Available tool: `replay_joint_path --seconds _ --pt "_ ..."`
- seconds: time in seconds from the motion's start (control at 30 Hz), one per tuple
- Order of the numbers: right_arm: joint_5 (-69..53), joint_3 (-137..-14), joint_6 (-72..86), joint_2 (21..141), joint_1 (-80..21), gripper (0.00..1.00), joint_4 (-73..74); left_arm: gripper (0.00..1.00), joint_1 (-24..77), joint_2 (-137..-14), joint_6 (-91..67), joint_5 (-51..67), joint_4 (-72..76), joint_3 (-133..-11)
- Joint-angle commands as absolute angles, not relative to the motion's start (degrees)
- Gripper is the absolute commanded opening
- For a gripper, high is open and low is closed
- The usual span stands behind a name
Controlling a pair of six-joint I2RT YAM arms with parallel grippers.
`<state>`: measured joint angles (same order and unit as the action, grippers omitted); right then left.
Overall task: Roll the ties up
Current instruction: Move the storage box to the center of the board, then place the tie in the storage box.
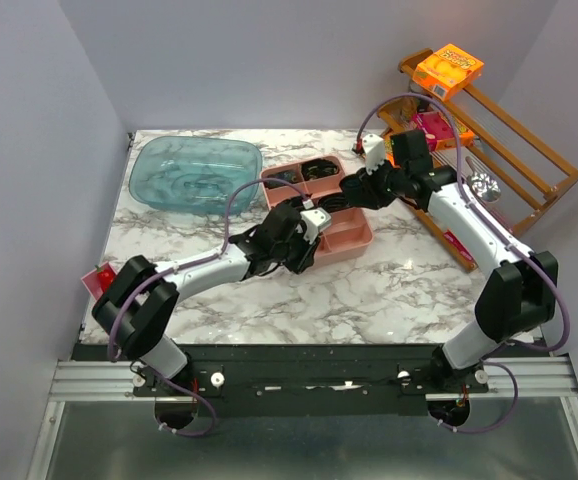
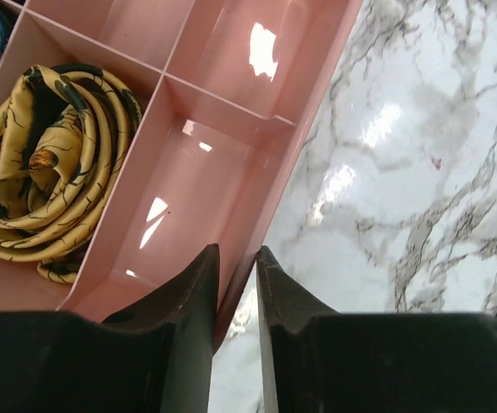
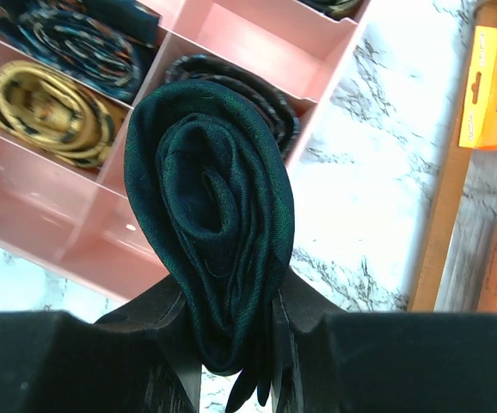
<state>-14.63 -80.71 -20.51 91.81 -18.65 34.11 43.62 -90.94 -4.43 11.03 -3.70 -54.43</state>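
1. Clamped the right fingers (image 3: 175,314) on a coiled green tie (image 3: 210,198), one finger on each side of the roll; held it with the spiral end toward the wrist camera; loose layers hung down between the fingers.
2. Held that tie in the air above the right part of the pink tray (image 3: 231,43), near the tray's edge; not in any compartment.
3. Showed at least four more coils in the tray, among them gold tie (image 3: 46,112), patterned tie (image 3: 68,39), and black tie (image 3: 257,82) partly hidden behind the green one; each in its own compartment.
4. Hung the left fingers (image 2: 201,275) low at the tray's near corner, over the rim between a corner compartment and the marble table (image 2: 420,172); left only a narrow gap between them; could not tell whether the rim was pinched.
5. Elsewhere: teal bin (image 1: 194,172) on the table left of the tray; wooden rack (image 1: 514,160) at the table's right edge, orange box (image 1: 449,68) on top.
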Motion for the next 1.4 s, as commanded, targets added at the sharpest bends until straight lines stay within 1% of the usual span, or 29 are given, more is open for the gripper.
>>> replay_joint_path --seconds 0.0,0.03,0.1,0.17,0.23,0.3,0.37,0.53,0.63,0.77,0.9,1.13,1.37 --pt "-18.5 -78.0 -25.2 89.6 -19.6 0.01 29.7 0.58 43.4 -84.0 -5.3 7.3 -3.1 -49.3" --pt "-18.5 -78.0 -25.3 89.8 -19.9 0.01 29.7 0.73 43.4 -83.1 -6.7 6.9 -2.4 -48.7" --pt "-18.4 -77.8 -25.7 90.3 -20.7 0.01 29.8 0.78 43.4 -80.1 -8.1 5.8 -0.3 -46.9" --pt "-17.3 -77.6 -26.0 90.6 -22.1 0.01 30.0 0.80 43.3 -78.0 -10.5 4.5 1.9 -45.9" --pt "-16.7 -77.1 -26.1 90.8 -22.8 0.01 30.1 0.81 43.3 -75.2 -12.2 0.6 2.5 -45.0" --pt "-15.8 -76.0 -27.3 91.0 -24.6 0.01 30.2 0.81 41.6 -73.7 -15.9 -2.3 1.5 -45.7" --pt "-12.8 -75.4 -29.4 91.5 -26.3 0.01 30.2 0.81 39.2 -73.6 -19.0 -2.1 0.1 -46.7" --pt "-6.5 -75.8 -32.2 93.6 -27.4 0.01 30.9 0.81 29.7 -75.8 -26.0 5.3 -3.0 -49.3" --pt "-5.3 -77.0 -33.7 94.8 -27.6 0.01 31.5 0.80 26.9 -78.2 -27.4 6.8 -4.7 -51.2" --pt "-3.3 -78.1 -35.8 97.1 -28.8 0.01 32.4 0.78 23.3 -83.2 -28.1 14.6 -3.7 -53.3" --pt "-0.4 -79.0 -38.5 100.1 -30.1 0.01 34.0 0.74 22.7 -88.7 -28.5 18.5 -1.2 -55.1" --pt "4.4 -78.7 -40.2 103.5 -32.6 0.01 39.6 0.73 22.7 -93.6 -26.5 20.1 -0.4 -59.0" --pt "2.5 -76.9 -40.3 101.4 -35.0 0.01 42.0 0.73 22.7 -98.4 -26.3 21.3 -0.3 -64.7"
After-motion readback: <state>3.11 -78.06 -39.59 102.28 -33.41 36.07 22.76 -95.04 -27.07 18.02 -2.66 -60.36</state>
